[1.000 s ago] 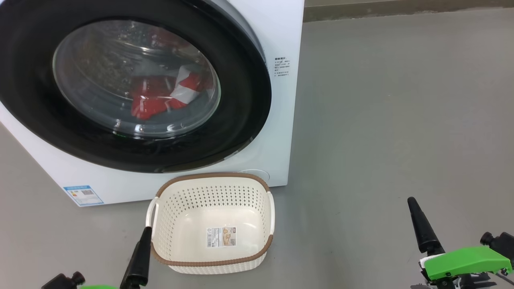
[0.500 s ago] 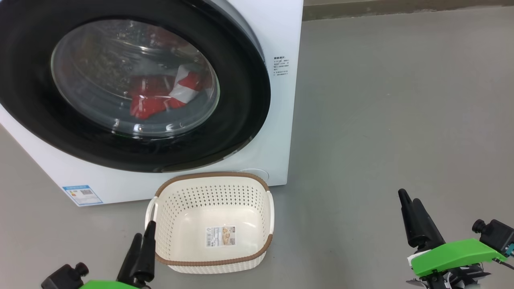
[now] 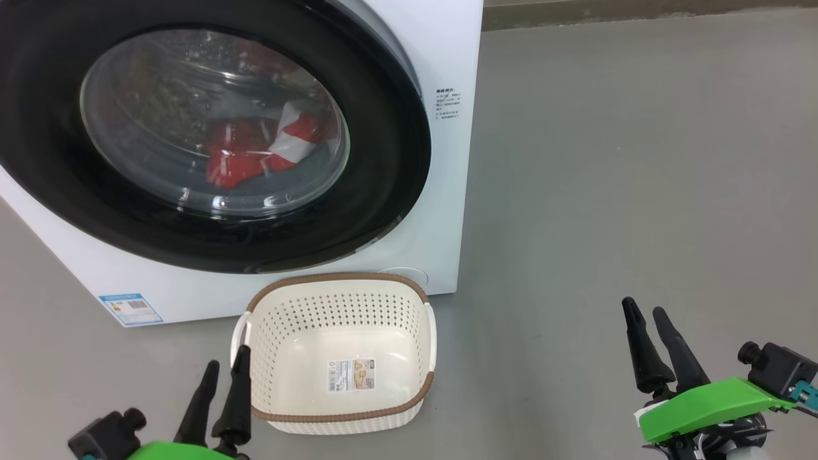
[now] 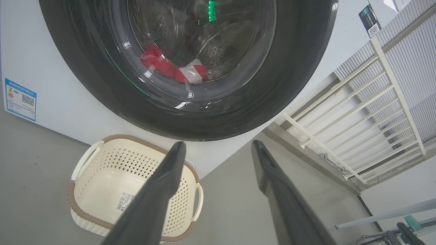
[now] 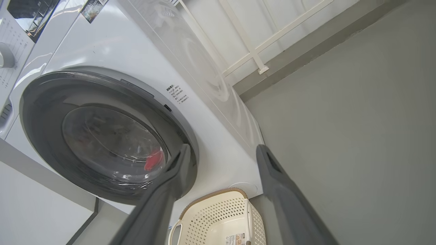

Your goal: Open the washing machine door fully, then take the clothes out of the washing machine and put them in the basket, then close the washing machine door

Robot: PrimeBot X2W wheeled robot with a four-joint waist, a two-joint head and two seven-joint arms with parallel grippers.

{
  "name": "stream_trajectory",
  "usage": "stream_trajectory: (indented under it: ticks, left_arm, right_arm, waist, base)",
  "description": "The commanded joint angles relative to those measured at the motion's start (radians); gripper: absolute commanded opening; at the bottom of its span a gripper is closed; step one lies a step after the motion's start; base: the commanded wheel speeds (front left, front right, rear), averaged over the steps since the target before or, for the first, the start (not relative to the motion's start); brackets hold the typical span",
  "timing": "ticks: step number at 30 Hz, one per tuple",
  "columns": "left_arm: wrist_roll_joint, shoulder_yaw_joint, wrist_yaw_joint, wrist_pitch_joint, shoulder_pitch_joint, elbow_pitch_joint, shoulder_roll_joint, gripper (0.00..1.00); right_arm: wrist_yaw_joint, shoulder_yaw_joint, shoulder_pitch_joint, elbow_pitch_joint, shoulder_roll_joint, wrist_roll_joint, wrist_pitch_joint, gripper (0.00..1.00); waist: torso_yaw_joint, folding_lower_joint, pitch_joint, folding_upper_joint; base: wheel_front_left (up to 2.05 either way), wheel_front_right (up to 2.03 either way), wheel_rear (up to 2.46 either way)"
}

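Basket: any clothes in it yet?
No, the basket holds just a paper label; the red clothes lie behind the door glass.

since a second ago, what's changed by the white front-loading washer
The right gripper drifted left and up the head view, the left gripper rose slightly; both turned so their two dark fingers show apart. Nothing gripped. The round glossy black-rimmed door stayed shut, the red and white clothes inside, the cream perforated plastic basket empty of clothes.
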Motion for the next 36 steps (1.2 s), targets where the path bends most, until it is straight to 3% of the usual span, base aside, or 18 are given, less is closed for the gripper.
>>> stream_trajectory:
  ticks: [1,36]
  left_arm:
    - [0.033,0.017,-0.003,-0.012,-0.052,-0.034,0.017,1.00]
    - [0.467,0.001,0.006,-0.118,-0.078,-0.066,0.026,1.00]
  right_arm:
    - [0.000,0.017,-0.050,-0.033,-0.012,-0.029,-0.014,1.00]
    - [0.000,0.046,-0.065,-0.092,-0.021,-0.446,-0.119,1.00]
  waist:
    - [0.000,-0.0001,0.000,0.0000]
    - [-0.013,-0.0001,0.005,0.0000]
  base:
    - [0.00,0.00,0.00]
    - [0.00,0.00,0.00]
